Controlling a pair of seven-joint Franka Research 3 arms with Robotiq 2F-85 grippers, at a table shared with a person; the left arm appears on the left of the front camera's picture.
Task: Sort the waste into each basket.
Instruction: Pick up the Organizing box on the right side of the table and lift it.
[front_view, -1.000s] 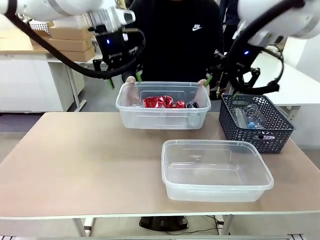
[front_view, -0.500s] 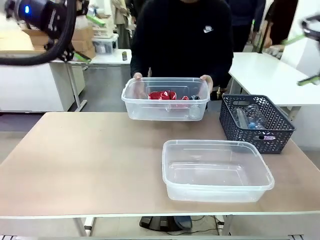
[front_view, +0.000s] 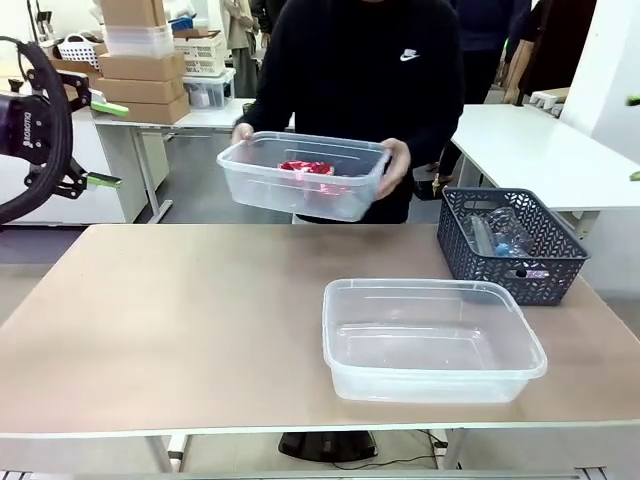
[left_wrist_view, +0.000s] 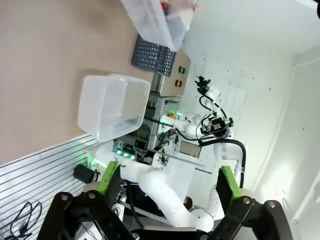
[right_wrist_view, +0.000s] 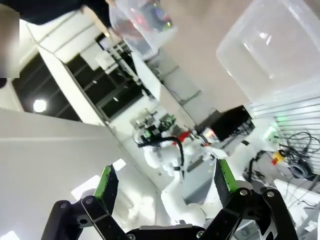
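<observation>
Left fingers (left_wrist_view: 107, 179): spread wide, nothing between them; in the front view they sit off the desk's left side, up at the level of the held tub.
Right fingers (right_wrist_view: 106, 182): also wide apart and empty, high above the desk, pointing nearly level, with both tubs only at the top of their view.
Held tub (front_view: 268, 190): clear, in the person's two hands (front_view: 394, 160), in the air past the far edge of the desk (front_view: 180, 310), tilted a little.
Cans (front_view: 306, 168): red, shiny, lying in the held tub; they look crumpled, and their number cannot be told.
Empty tub (front_view: 432, 378): clear, on the desk toward the near right, nothing in it.
Basket (front_view: 500, 268): dark grey lattice, on the desk at the right, just behind the empty tub.
Bottles (front_view: 500, 232): clear plastic, lying in the basket; hard to count through the lattice.
Can handling: likely light, thin-walled and slick. A firm squeeze would dent them further. Best taken across the middle of the body.
Bottle handling: likely light, springy and prone to rolling or popping out of a pinch. Grip the body near its middle, not the neck.
Risk: see-through bottles against a see-through tub are easy to misjudge.
</observation>
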